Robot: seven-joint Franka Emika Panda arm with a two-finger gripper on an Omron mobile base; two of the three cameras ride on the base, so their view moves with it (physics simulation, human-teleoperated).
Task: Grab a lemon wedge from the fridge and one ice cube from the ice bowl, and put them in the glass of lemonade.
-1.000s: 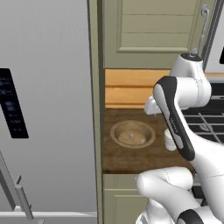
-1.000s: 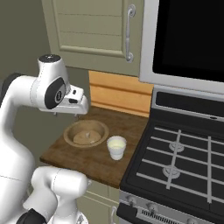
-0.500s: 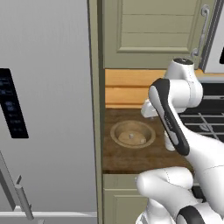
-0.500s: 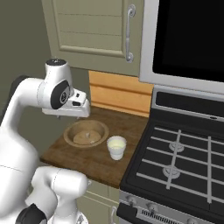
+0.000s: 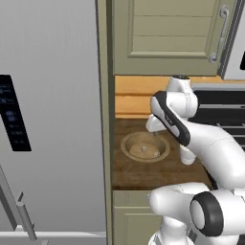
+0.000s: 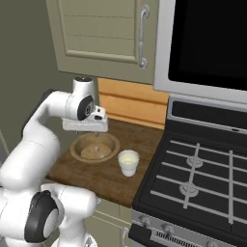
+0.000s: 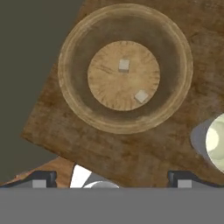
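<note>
Left base: arm has swung in; gripper (image 5: 155, 130) now over ice bowl (image 5: 145, 146), fridge (image 5: 48, 119) at 9 o'clock, shut.

Right base: glass of lemonade (image 6: 128, 162) just beside bowl at 4 o'clock.

Hand: fingers spread, empty; two ice cubes (image 7: 124, 65) at 12 o'clock. Ice pick likely next; wedge unfetched.

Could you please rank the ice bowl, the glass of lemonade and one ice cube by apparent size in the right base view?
1. ice bowl, widest
2. glass of lemonade, clearly narrower
3. ice cube, a barely visible speck in the bowl
</note>
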